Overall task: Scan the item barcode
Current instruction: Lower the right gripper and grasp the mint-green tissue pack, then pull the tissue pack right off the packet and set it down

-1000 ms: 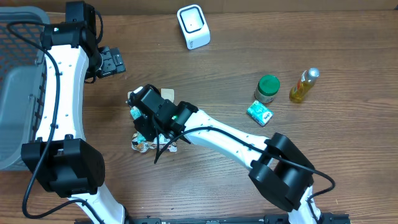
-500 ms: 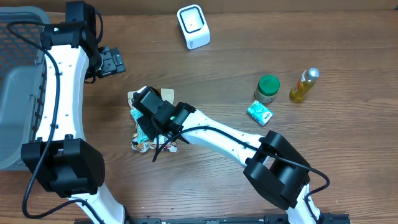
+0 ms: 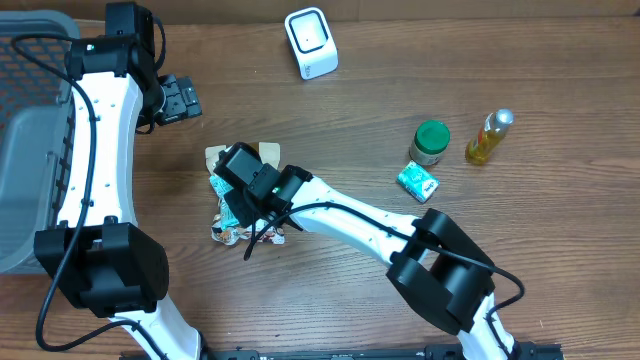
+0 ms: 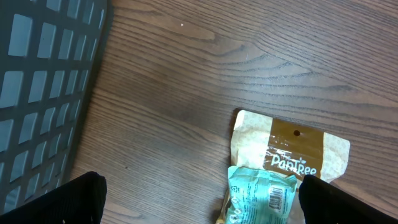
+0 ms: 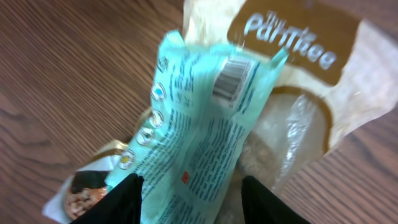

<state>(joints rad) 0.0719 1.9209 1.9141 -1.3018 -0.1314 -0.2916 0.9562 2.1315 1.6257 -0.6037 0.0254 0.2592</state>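
A teal packet (image 5: 199, 124) lies on a single snack packet in the middle of the table (image 3: 222, 188). Its barcode (image 5: 231, 76) faces up. My right gripper (image 5: 193, 202) is down over the packets (image 3: 235, 205), part open just above the teal packet. The left wrist view also shows that packet (image 4: 261, 196) and its barcode (image 4: 275, 198). My left gripper (image 3: 185, 98) hangs wide open at the far left with nothing between its fingers (image 4: 205, 202). The white scanner (image 3: 310, 42) stands at the back of the table.
A brown-and-white packet (image 4: 292, 146) lies under the teal one, and the lower packet's printed end (image 3: 230, 235) lies nearer the front. A grey basket (image 3: 25, 150) fills the left edge. At the right stand a green-lidded jar (image 3: 431, 142), an oil bottle (image 3: 488, 137) and a small teal box (image 3: 417, 181).
My right gripper has shifted slightly over the packets and its arm has swung a little. The left arm has not moved.
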